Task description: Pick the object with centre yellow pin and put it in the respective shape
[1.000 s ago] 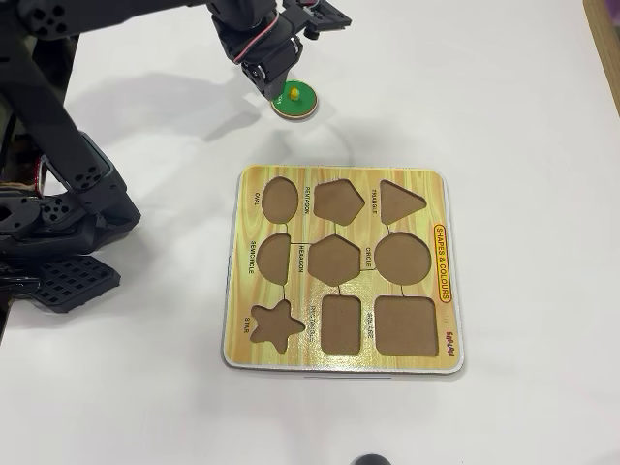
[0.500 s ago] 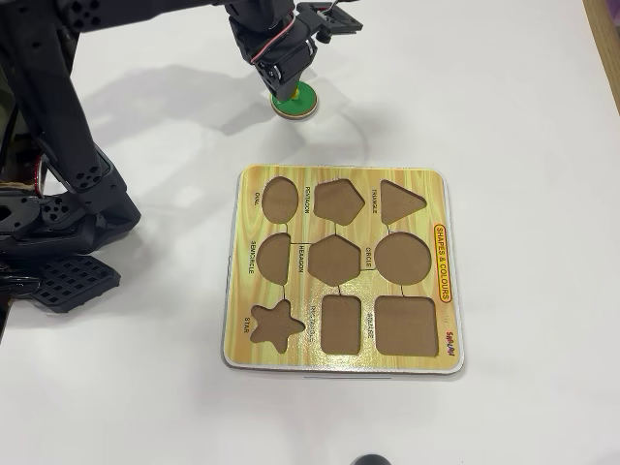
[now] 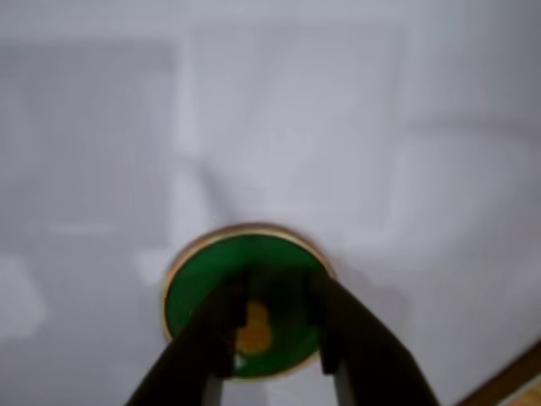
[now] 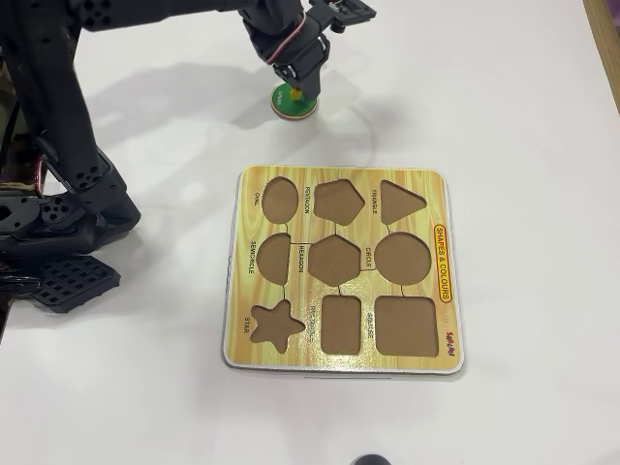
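A round green piece (image 3: 199, 283) with a pale rim and a yellow centre pin (image 3: 254, 330) lies flat on the white table. In the overhead view the piece (image 4: 291, 103) is at the top, above the puzzle board (image 4: 344, 194). My gripper (image 3: 275, 289) is right over it, with its two black fingers either side of the pin. The left finger touches or covers the pin's edge and the right finger stands apart from it, so the jaws look open. In the overhead view the gripper (image 4: 294, 85) hides only part of the piece. The board's circle cut-out (image 4: 402, 258) is empty.
The wooden board has several empty cut-outs, among them oval (image 4: 281, 199), pentagon (image 4: 339, 201), triangle (image 4: 400, 200), hexagon (image 4: 334, 260) and star (image 4: 274, 326). A second black arm (image 4: 58, 213) stands at the left. A wooden table edge (image 3: 507, 381) shows at lower right.
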Motion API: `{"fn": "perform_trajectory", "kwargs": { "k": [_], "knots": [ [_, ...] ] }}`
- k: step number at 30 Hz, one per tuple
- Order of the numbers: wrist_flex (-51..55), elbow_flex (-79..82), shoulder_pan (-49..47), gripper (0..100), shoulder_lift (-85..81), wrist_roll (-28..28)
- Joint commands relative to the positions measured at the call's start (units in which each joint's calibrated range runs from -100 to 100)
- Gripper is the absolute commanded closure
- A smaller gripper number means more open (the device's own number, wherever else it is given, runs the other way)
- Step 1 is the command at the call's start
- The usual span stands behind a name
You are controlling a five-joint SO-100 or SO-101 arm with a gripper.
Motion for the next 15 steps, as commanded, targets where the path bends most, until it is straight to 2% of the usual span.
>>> {"fn": "perform_trajectory", "kwargs": {
  "k": [1, 9, 15],
  "knots": [
    [-1.0, -2.3, -1.9, 91, 0.2, -0.2],
    [-4.2, -2.3, -4.1, 91, -0.5, -0.2],
    [-2.1, -1.1, -3.5, 91, -4.7, -0.1]
  ]
}}
